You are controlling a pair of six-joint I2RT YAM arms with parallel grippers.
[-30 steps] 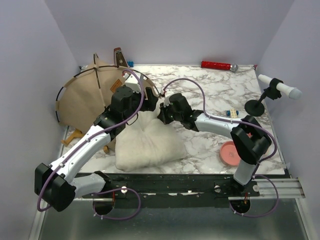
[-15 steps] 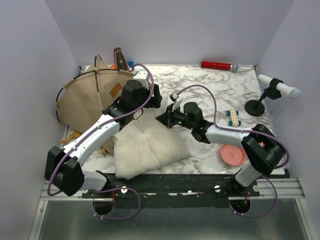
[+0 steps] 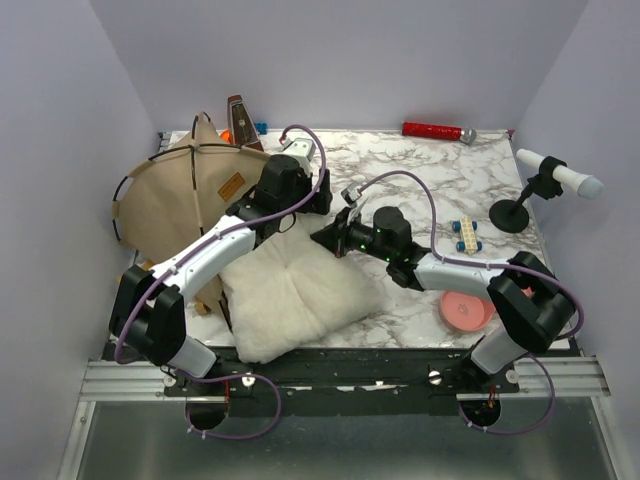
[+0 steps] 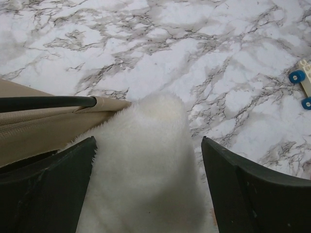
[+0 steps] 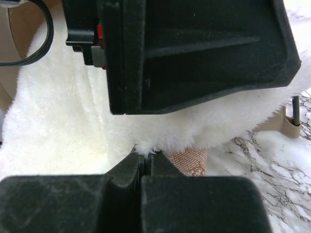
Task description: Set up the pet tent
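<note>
Held up off the desk (image 3: 430,170), the white pillow (image 3: 295,295) is touching the pet tent (image 3: 175,200). The left fingers (image 4: 43,189) are standing wide apart, straddling the pillow's hump and holding nothing. The right fingers (image 5: 97,204) are pressing shut at its furry fringe, pinching it. Tugging the pillow could be dragging the tent's edge along and tipping it off the desk's left side, which it is overhanging. At the far-left corner, the tent is leaning on its side, tan fabric stretching over thin black crossing poles (image 3: 192,150), a brown label patch (image 3: 231,186) showing.
</note>
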